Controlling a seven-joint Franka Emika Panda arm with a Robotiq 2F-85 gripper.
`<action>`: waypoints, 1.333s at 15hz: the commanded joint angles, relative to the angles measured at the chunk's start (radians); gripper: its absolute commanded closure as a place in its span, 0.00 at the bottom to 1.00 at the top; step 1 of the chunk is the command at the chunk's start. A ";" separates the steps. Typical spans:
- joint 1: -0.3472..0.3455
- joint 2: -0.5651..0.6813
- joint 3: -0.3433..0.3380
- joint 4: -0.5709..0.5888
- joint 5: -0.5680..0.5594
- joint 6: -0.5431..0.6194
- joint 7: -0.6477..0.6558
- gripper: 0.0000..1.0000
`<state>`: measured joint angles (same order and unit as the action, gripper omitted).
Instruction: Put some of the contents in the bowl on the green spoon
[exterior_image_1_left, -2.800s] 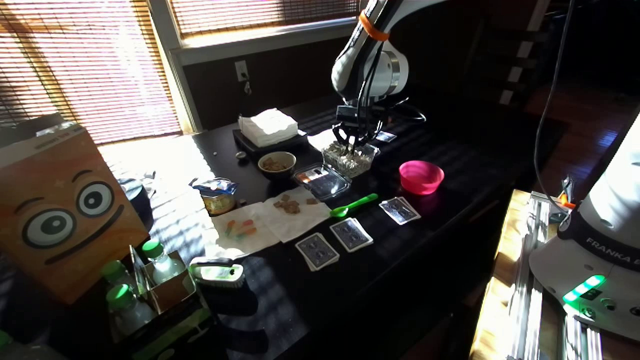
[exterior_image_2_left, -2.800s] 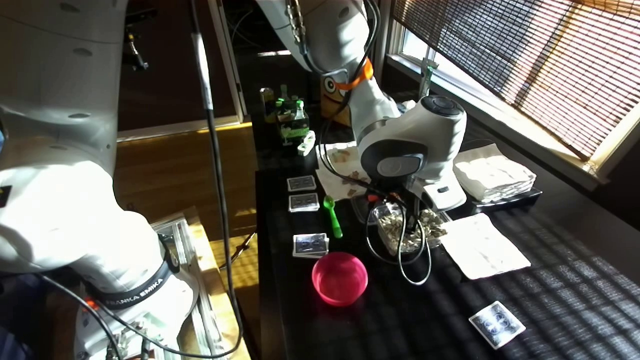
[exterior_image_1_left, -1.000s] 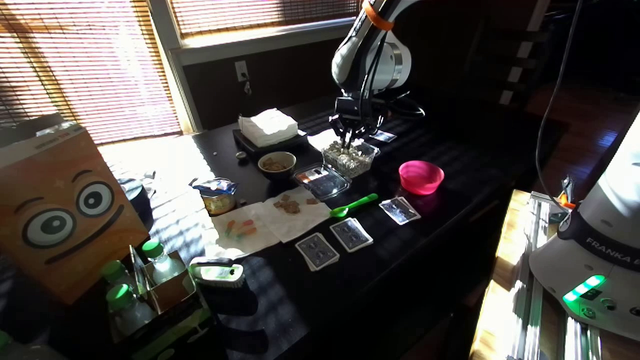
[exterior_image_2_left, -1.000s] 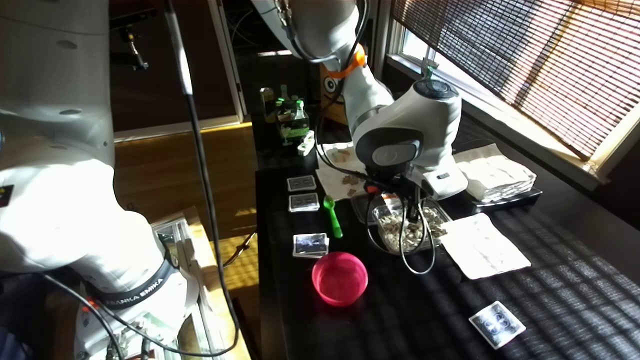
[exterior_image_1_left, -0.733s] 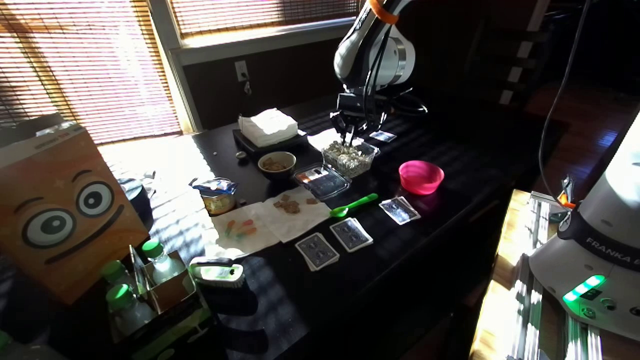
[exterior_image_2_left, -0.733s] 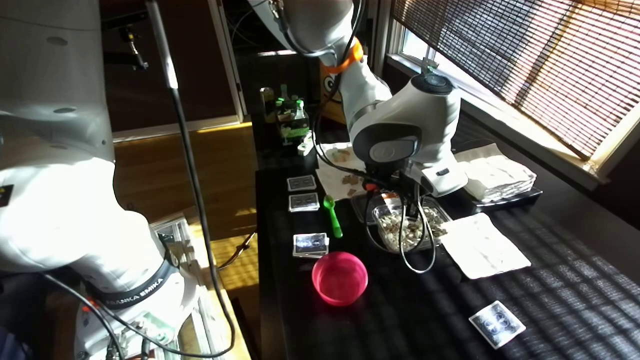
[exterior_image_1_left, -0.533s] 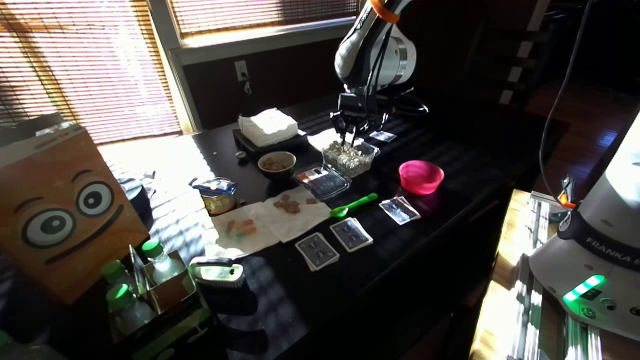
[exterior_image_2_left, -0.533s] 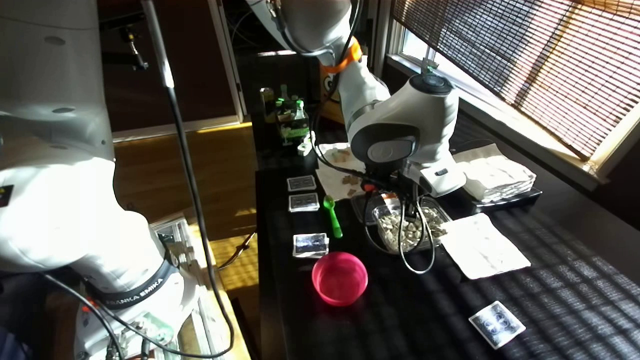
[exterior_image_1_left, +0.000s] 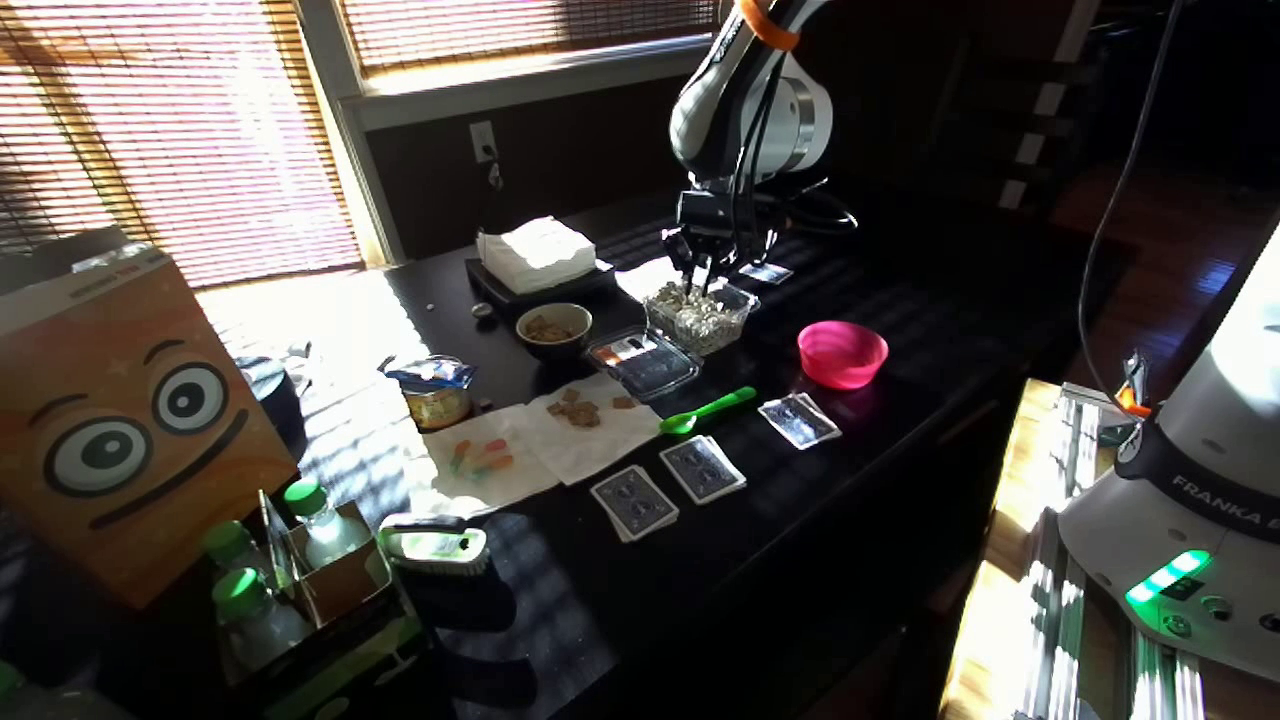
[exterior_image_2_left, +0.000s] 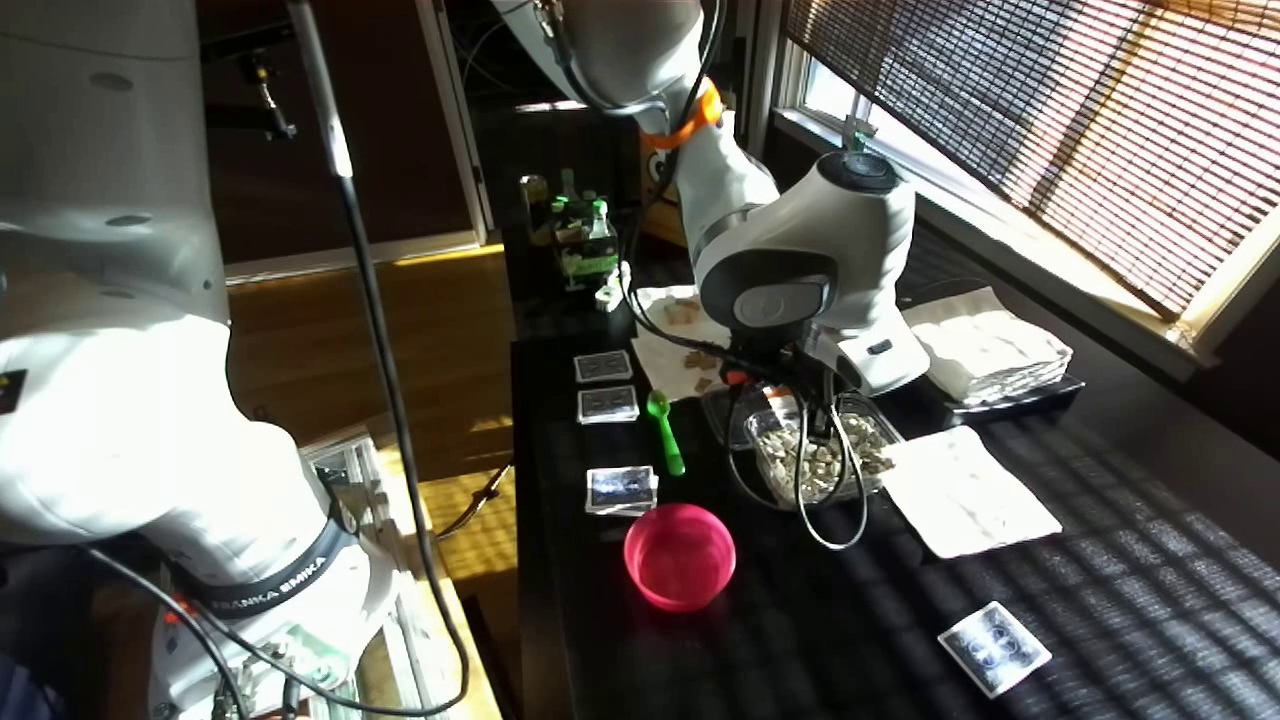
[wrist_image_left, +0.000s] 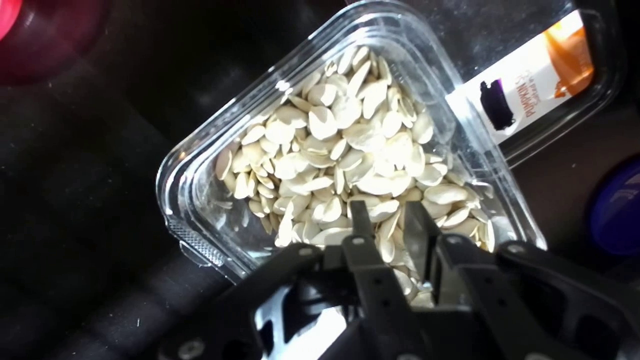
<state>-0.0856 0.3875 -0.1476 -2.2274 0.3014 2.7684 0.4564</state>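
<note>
Hard sun through woven blinds (exterior_image_1_left: 230, 150) striped my black table (exterior_image_2_left: 840, 640). I had the gripper (wrist_image_left: 387, 207) pointing straight down over pumpkin seeds (wrist_image_left: 345, 112) in a clear tub (wrist_image_left: 240, 102): fingers (wrist_image_left: 359, 222) apart, narrow gap, seeds showing through it. Couldn't tell if the tips touched any.

Arm (exterior_image_2_left: 730, 190) reached out across the table in both exterior views, forearm sloping down from the top of frame, sharp bend above the tub, gripper hanging vertical below that. Orange band (exterior_image_2_left: 688, 125) sat round the forearm. Cables (exterior_image_2_left: 835, 548) looped past the gripper and cut across the tub in an exterior view. Labelled lid (exterior_image_1_left: 647, 364) lay flat just beside the tub.

Green spoon (exterior_image_1_left: 710, 410) lay on the table, well apart from my gripper, scoop end just beside a napkin (exterior_image_1_left: 605, 450) with brown pieces (exterior_image_1_left: 576, 410) on it, handle end toward the pink bowl (exterior_image_1_left: 843, 365). Pink bowl stood upright, a card stack (exterior_image_1_left: 800, 420) just beside it; two more stacks (exterior_image_1_left: 634, 503) lay further along the same edge. Near the lid, a small dark bowl (exterior_image_1_left: 555, 350) held brown pieces too.

Farther out: napkin pile (exterior_image_1_left: 540, 255) on a black tray (exterior_image_2_left: 1020, 398), green-capped bottles (exterior_image_1_left: 330, 535), orange box (exterior_image_1_left: 140, 410) with a cartoon face.
</note>
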 joint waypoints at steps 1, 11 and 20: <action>-0.004 0.013 0.005 0.005 0.014 -0.023 -0.003 0.44; -0.012 0.053 0.011 0.020 0.046 -0.054 0.032 0.15; -0.014 0.071 0.014 0.032 0.056 -0.064 0.032 0.82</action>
<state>-0.0894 0.4430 -0.1470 -2.2200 0.3251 2.7315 0.4855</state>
